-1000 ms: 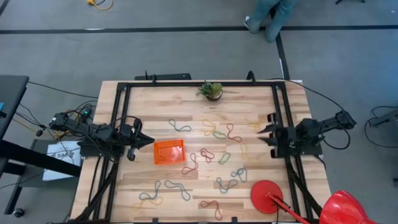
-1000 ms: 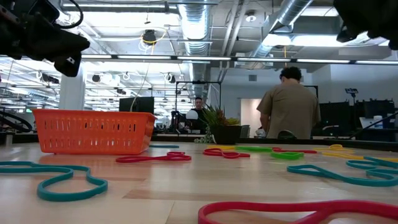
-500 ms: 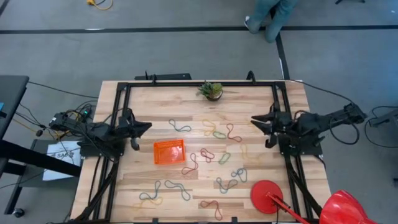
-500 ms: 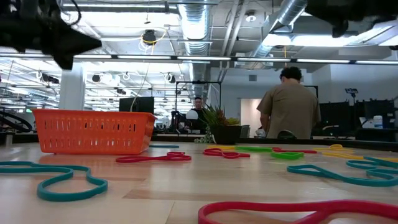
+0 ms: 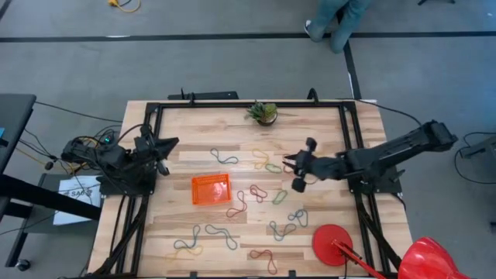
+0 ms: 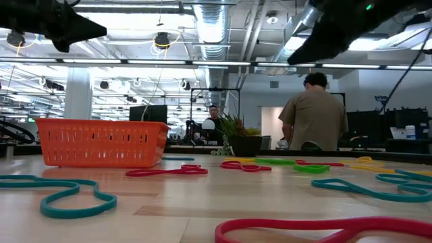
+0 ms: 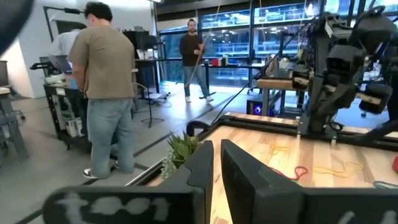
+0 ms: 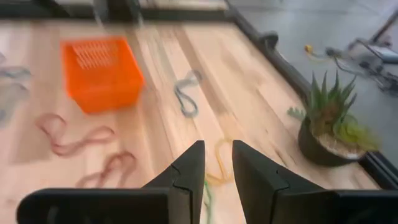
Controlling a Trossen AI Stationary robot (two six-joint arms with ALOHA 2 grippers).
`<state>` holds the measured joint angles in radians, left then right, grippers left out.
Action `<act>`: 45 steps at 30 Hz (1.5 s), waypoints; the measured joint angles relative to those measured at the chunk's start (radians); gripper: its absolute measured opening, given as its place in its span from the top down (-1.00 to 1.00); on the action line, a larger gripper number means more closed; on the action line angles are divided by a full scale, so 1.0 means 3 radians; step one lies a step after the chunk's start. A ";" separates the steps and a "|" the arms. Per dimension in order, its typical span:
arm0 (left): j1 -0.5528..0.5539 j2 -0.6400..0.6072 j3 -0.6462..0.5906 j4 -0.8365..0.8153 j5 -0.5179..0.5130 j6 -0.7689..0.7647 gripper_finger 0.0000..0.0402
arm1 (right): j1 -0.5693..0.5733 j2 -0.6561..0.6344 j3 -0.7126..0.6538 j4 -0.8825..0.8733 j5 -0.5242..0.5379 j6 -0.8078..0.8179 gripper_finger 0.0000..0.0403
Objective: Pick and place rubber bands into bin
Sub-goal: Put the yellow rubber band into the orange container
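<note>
The orange mesh bin [image 5: 211, 188] stands left of the table's middle and also shows in the low view [image 6: 101, 142]. Rubber bands lie flat and scattered on the wood: a blue one [image 5: 225, 157], a yellow-green one [image 5: 268, 163], red ones [image 5: 256, 192] and teal ones [image 5: 286, 228]. My right gripper [image 5: 288, 163] reaches from the right edge out over the bands in the middle. It hangs above them, slanting down, its fingers slightly open [image 8: 217, 158] and holding nothing. My left gripper [image 5: 172, 143] is raised at the left edge, level and shut [image 7: 217, 158].
A small potted plant [image 5: 263, 113] stands at the far edge. A flat red disc [image 5: 332, 244] lies at the near right corner. Black frame rails [image 5: 350, 132] border the table. A person [image 6: 314, 115] stands beyond the far edge.
My right gripper has swung from the table's right edge out toward the middle, sinking a little and tipping its fingers downward over the bands. My left gripper has risen and turned toward the far edge. No band and not the bin has moved.
</note>
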<state>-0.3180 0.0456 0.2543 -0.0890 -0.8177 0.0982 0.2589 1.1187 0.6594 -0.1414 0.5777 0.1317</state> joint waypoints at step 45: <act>0.0000 0.0001 0.0000 -0.0120 -0.0032 0.0058 0.90 | -0.1340 0.1462 0.0838 -0.3256 -0.0632 0.2911 0.71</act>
<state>-0.3180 0.0460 0.2543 -0.1249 -0.8272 0.1157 -0.1430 1.5572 0.9108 -1.1183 0.3880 1.0050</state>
